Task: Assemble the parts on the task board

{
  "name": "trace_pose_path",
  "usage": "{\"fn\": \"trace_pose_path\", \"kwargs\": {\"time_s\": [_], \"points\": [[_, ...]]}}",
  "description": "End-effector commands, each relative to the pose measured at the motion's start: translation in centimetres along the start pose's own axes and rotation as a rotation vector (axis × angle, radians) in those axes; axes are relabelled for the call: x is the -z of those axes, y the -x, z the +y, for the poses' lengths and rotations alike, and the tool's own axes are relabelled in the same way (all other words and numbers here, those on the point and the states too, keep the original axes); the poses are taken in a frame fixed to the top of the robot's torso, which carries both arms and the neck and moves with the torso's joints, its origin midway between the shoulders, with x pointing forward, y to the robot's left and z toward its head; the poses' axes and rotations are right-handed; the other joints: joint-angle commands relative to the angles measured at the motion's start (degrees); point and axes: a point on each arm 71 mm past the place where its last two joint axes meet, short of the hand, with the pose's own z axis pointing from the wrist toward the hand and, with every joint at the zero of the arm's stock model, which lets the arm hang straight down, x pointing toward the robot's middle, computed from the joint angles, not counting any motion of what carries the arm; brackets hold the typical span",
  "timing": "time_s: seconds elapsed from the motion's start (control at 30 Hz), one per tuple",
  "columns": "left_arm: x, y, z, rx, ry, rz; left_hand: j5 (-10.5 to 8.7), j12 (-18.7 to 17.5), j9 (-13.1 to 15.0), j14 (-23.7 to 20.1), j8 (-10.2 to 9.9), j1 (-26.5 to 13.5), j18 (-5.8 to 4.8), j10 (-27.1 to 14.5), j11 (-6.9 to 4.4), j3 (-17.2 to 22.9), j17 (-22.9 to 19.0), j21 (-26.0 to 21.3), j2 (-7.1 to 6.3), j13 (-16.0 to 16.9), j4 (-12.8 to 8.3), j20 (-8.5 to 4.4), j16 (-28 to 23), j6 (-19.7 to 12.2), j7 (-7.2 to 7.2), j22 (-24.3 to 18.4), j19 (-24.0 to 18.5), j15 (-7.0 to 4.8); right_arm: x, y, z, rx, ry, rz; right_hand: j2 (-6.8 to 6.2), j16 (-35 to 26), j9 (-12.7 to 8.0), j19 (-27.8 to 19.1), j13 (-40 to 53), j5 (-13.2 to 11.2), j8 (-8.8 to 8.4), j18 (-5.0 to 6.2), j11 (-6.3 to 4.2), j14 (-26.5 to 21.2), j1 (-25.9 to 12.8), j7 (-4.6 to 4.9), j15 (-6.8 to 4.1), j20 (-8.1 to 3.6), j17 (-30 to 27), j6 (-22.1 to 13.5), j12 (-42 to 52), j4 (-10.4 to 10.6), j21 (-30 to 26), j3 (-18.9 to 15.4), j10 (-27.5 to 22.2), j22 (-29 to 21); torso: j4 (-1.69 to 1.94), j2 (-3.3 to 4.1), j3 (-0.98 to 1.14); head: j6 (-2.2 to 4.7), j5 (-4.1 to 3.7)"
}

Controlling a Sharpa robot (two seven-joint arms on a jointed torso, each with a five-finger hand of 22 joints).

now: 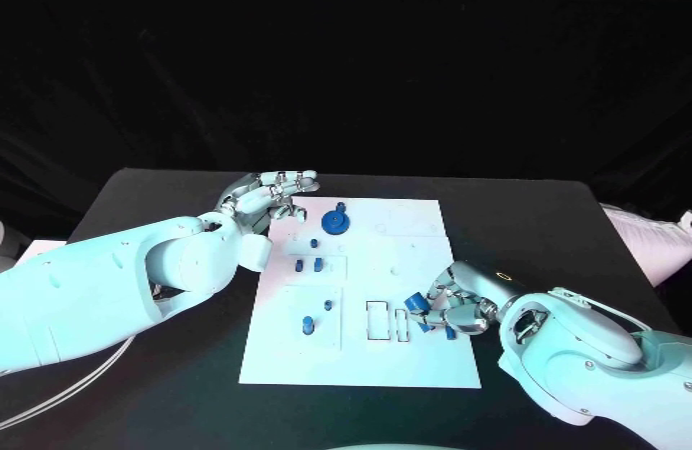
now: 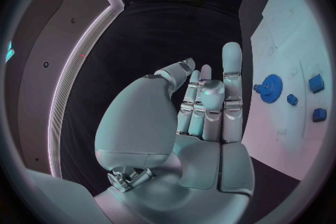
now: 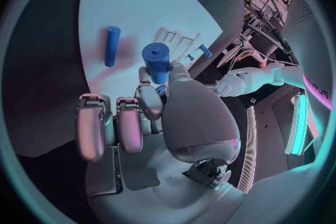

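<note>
The white task board (image 1: 378, 362) lies in the middle of the black table. My right hand (image 1: 459, 308) is at the board's right edge and pinches a blue peg (image 3: 157, 61) with a wide round head between thumb and finger, well above the board (image 3: 133, 5). Beside it a blue rod (image 3: 111, 46) lies loose on the plate. My left hand (image 1: 274, 192) hovers at the board's far left corner, holding nothing, fingers (image 2: 232, 75) partly raised. A blue gear (image 1: 336, 220) stands just to its right.
Small blue pieces (image 1: 302, 265) stand in the board's left recesses, with others (image 1: 309, 323) nearer me. Two narrow rectangular slots (image 1: 378, 320) lie left of my right hand. Black table surface (image 1: 173, 200) surrounds the board on all sides.
</note>
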Motion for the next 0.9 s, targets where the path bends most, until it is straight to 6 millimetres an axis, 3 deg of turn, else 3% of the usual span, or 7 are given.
{"fn": "trace_pose_path", "kwargs": {"time_s": [0.03, 0.23, 0.7, 0.9], "points": [[0.0, -0.3, 0.0, 0.004, -0.005, 0.025, -0.28, 0.38, -0.02, -0.49, 0.34, -0.39, 0.98, -0.25, -0.02, -0.3, -0.05, -0.24, 0.14, -0.07, -0.09, 0.23, -0.07, -0.25, 0.01, -0.05, -0.32, -0.08, 0.0, -0.2, 0.5, -0.082, -0.016, 0.006, 2.4, 0.18, 1.28, 1.95, 14.89, 0.48, 0.15, -0.83, -1.2, 4.93, 1.67, -0.38, -0.2, -0.4, 9.36, -0.05, 6.63, 0.52, 0.35, 0.01, 1.52, 5.38, 0.09, 0.04, -0.04, 0.07, -0.11], [0.0, -0.4, 0.0, 0.005, -0.005, 0.027, -0.28, 0.38, -0.02, -0.49, 0.34, -0.39, 0.98, -0.25, -0.02, -0.3, -0.05, -0.24, 0.14, -0.07, -0.09, 0.23, -0.07, -0.25, 0.01, -0.05, -0.32, -0.08, -0.3, -0.8, 1.4, -0.091, -0.002, 0.067, 1.49, 0.23, 1.8, 1.98, 15.16, 3.03, 0.19, -0.85, -1.16, 4.95, 0.48, -0.34, -0.19, -0.39, 9.47, -0.15, 6.62, 1.39, 0.39, -1.01, 1.65, 5.47, 0.08, 0.02, -0.11, 0.02, -0.08], [0.0, -0.6, 0.0, 0.007, -0.004, 0.032, -0.28, 0.38, -0.02, -0.49, 0.34, -0.39, 0.98, -0.25, -0.02, -0.3, -0.05, -0.24, 0.14, -0.07, -0.09, 0.23, -0.07, -0.25, 0.01, -0.05, -0.32, -0.08, -1.9, -2.3, 3.4, -0.049, 0.033, 0.13, 3.65, 0.47, 3.08, 2.18, 15.86, 3.3, 0.83, -0.94, -1.51, 5.05, -3.93, -0.81, -0.43, -0.56, 9.97, 0.8, 6.89, 1.85, 0.65, -2.38, 2.12, 5.94, 0.05, 0.05, -0.03, -0.14, 0.1], [0.0, -0.6, 0.0, 0.007, -0.004, 0.033, -0.26, 0.47, -0.02, -0.52, 0.39, -0.32, 0.99, -0.32, -0.03, -0.33, -0.11, -0.26, 0.19, -0.07, -0.16, 0.25, -0.05, -0.3, 0.0, -0.07, -0.32, -0.08, -2.3, -2.5, 3.7, -0.036, 0.038, 0.128, 4.19, 0.51, 3.8, 2.19, 16.06, 1.43, 1.19, -0.94, -1.73, 5.06, -5.75, -1.11, -0.62, -0.72, 10.03, 1.22, 6.83, 1.79, 0.64, -3.3, 2.26, 5.94, 0.06, 0.09, -0.01, -0.16, 0.17]]}}
